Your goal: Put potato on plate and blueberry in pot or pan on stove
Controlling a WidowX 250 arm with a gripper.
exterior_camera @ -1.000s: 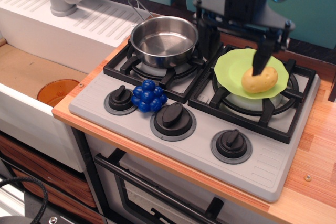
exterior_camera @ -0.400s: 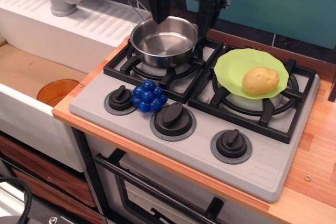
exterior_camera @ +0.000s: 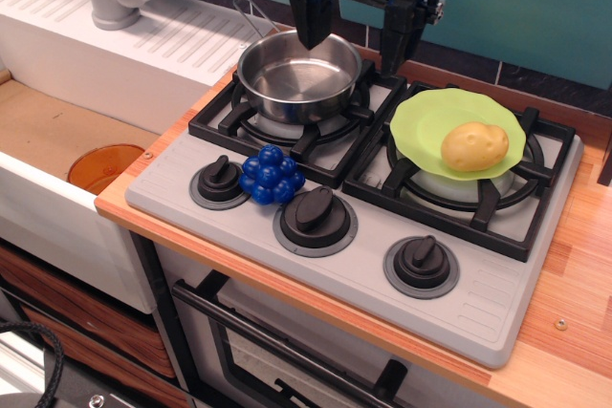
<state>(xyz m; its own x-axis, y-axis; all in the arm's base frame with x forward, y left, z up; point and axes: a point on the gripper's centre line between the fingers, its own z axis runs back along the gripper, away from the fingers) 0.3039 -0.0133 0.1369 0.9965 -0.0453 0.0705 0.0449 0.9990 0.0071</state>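
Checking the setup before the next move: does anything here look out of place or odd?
Only the blueberry: it sits loose on the stove panel between two knobs, not in the empty pot. The potato rests on the plate.

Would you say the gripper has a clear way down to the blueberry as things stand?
Probably yes. The blueberry sits in the open on the stove between two knobs, with nothing over it. The gripper hangs open above the pot's far rim, holding nothing. The knobs are close, though.
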